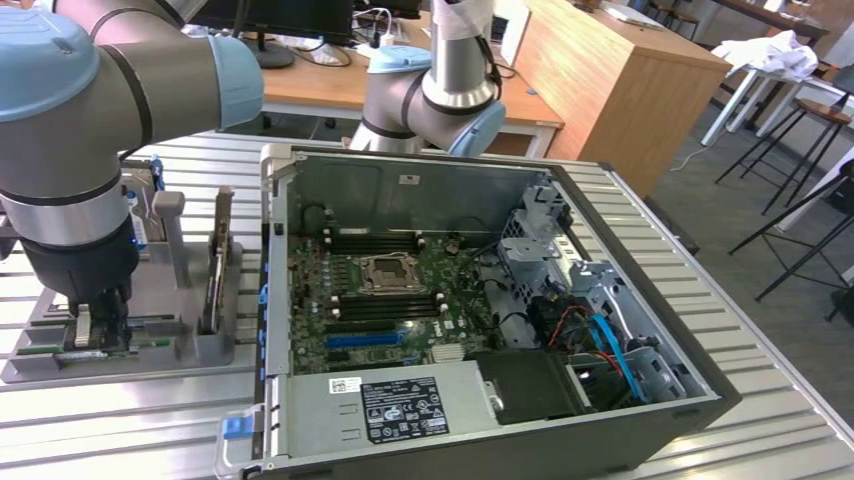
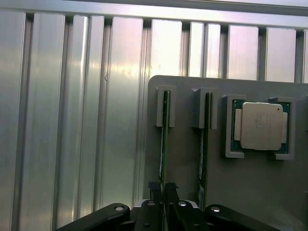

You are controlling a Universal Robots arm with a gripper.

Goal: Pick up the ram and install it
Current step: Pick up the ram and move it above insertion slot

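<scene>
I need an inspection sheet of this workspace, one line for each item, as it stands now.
Surface: slatted metal table, bearing a grey holder and an open computer case.
Job's things: the ram stands on edge in the holder, with a second stick parallel beside it.
Clutter: processor chip in its own pocket of the holder.
Grippers: claw low over the holder, at the middle of the ram.
Cables: blue cable inside the case.
Surroundings: wooden desk, stool.

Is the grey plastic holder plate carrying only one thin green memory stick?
No, the grey plastic holder plate holds two: one green stick and another green stick.
</scene>
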